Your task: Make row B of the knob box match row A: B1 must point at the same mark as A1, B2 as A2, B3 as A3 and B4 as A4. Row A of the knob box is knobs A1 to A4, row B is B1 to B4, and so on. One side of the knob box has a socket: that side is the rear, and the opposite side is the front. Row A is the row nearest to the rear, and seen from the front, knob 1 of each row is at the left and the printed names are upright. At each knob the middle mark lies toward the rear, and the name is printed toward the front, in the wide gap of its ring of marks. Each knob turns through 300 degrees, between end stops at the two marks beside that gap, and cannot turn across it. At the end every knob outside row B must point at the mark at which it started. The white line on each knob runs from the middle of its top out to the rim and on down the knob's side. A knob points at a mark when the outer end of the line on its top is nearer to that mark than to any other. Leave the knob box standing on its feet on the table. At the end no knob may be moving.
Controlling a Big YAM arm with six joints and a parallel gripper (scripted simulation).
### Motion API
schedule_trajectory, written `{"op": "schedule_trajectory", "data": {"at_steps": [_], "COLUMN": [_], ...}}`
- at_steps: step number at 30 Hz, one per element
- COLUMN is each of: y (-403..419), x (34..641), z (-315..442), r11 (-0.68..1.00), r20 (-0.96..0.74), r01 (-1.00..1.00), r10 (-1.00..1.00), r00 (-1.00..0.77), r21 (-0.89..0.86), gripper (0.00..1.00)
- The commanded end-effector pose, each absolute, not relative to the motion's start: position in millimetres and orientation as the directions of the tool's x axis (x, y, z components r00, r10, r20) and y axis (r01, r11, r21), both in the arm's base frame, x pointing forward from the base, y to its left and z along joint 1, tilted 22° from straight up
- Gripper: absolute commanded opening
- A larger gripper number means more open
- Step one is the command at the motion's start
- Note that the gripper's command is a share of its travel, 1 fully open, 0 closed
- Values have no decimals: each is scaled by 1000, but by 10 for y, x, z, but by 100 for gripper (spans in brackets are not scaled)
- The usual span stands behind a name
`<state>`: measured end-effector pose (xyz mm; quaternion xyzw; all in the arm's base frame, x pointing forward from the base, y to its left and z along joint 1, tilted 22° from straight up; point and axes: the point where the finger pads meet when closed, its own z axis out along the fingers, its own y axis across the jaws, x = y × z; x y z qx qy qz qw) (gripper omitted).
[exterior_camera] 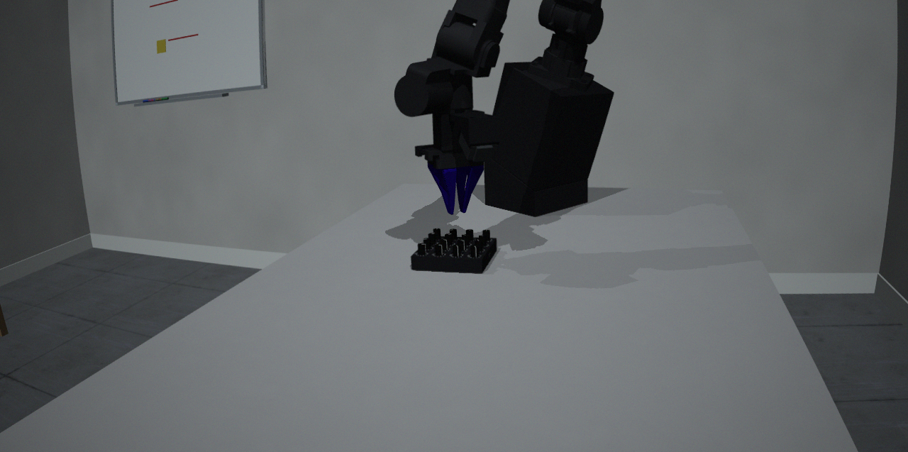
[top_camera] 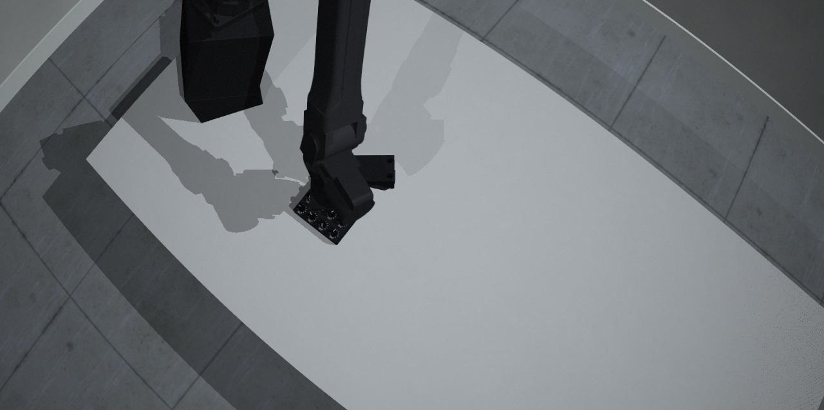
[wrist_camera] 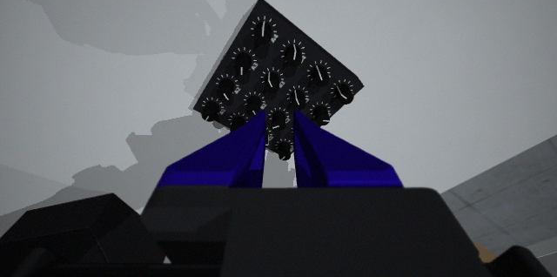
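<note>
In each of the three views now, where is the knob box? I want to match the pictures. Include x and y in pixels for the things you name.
Top: the knob box (top_camera: 316, 225) (exterior_camera: 447, 263) (wrist_camera: 305, 37) is left of centre, below the middle, partly covered by the arm.
Exterior: near the centre, on the table, below the blue fingers.
Wrist: upper middle, a corner pointing up, its lower part partly behind the fingers.
Shared landmark: the white-topped table (top_camera: 518, 234) (exterior_camera: 444, 354) (wrist_camera: 413, 50) under the box.
</note>
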<state>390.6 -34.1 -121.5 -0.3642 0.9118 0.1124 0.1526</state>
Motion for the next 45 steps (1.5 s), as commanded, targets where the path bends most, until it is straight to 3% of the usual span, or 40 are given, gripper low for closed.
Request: {"op": "schedule_trajectory", "data": {"at_steps": [1, 24, 45], "y": [-396, -395, -387], "x": [3900, 3877, 3837], "z": [-1132, -1069, -1123], "r11": [779, 949, 948], "r20": [-357, -234, -214], "r01": [-616, -114, -91], "r10": [-544, -44, -25], "r00": [-759, -971, -977], "r21": [122, 294, 304], "gripper": [18, 18, 18]}}
